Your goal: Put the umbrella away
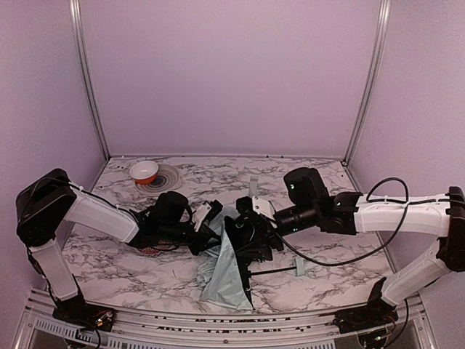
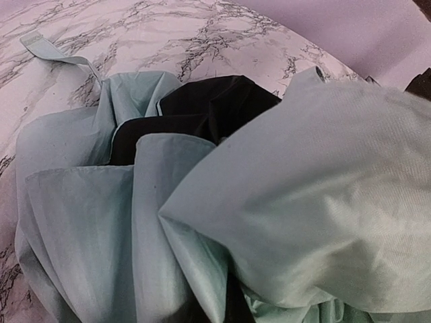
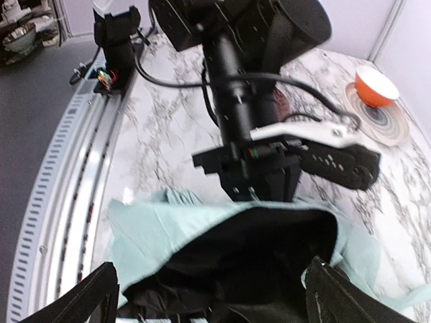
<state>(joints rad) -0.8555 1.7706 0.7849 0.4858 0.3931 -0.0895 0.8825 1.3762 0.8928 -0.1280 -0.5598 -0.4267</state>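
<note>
The umbrella (image 1: 221,275) lies half collapsed in the middle of the table, with mint-green fabric outside and black lining (image 1: 237,246) standing up. Its thin shaft (image 1: 272,271) runs right to the small handle (image 1: 301,267). My left gripper (image 1: 212,227) meets the fabric's upper edge and looks shut on it; in the right wrist view it (image 3: 259,194) touches the taut edge. Fabric (image 2: 269,202) fills the left wrist view and hides the fingers. My right gripper (image 3: 219,303) is open, fingers (image 3: 357,296) wide apart around the black lining (image 3: 249,262).
An orange and white bowl (image 1: 144,171) sits on a round patterned mat (image 1: 168,178) at the back left. A dark red object (image 1: 149,251) shows partly under the left arm. A small pale green piece (image 1: 253,185) stands behind the grippers. The table's front rail (image 1: 218,331) is near.
</note>
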